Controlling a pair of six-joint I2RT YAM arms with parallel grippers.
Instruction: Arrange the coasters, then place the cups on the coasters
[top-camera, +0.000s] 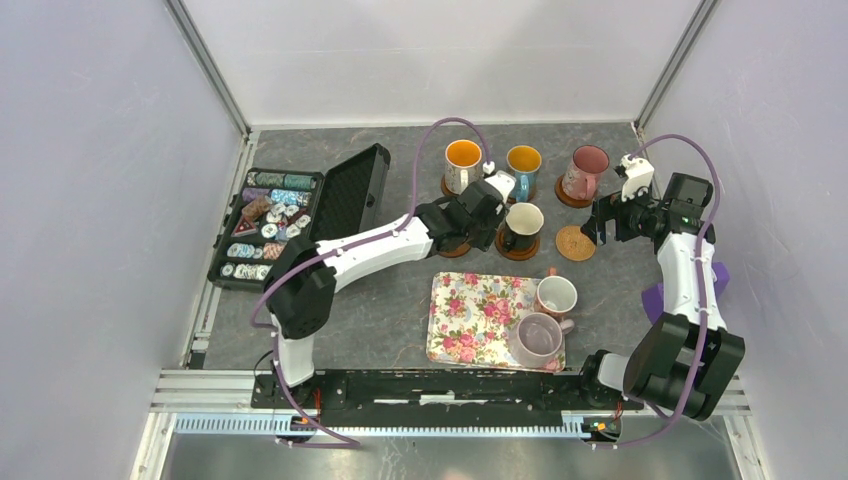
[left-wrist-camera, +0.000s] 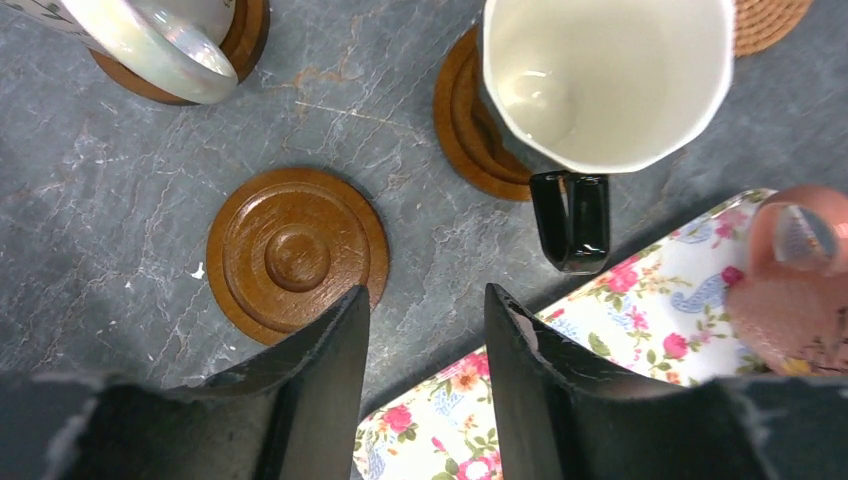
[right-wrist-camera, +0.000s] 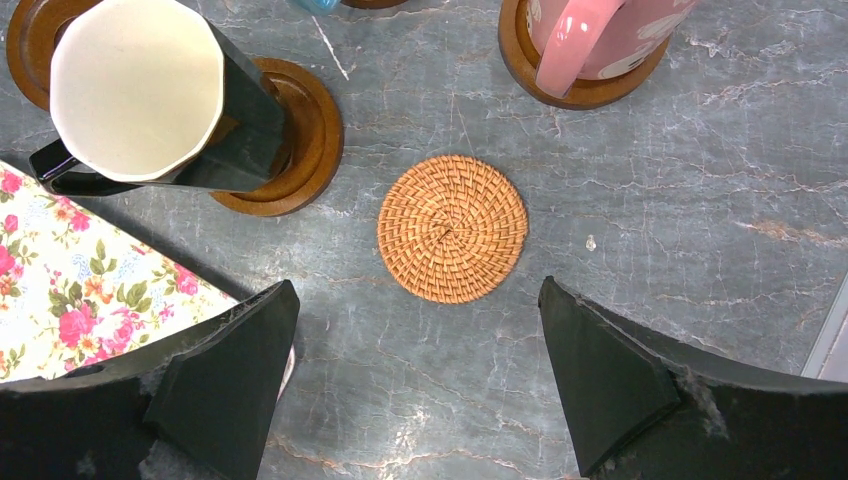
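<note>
Brown coaster (left-wrist-camera: 297, 255) by left tool (left-wrist-camera: 425, 297), part-open and empty, right tool (right-wrist-camera: 418, 284) wide open, empty

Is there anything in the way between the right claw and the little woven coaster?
No, nothing visible. The right claw is open and aimed at the woven coaster, which lies bare. The black cup stands off to the side on a brown coaster.

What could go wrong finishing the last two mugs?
1. The empty brown coaster sits close to the black mug, whose handle points toward the left end effector; a mug lowered there might clip it.
2. The lilac mug and white-pink mug stand close together at the floral tray's right edge; gripping one could knock the other.
</note>
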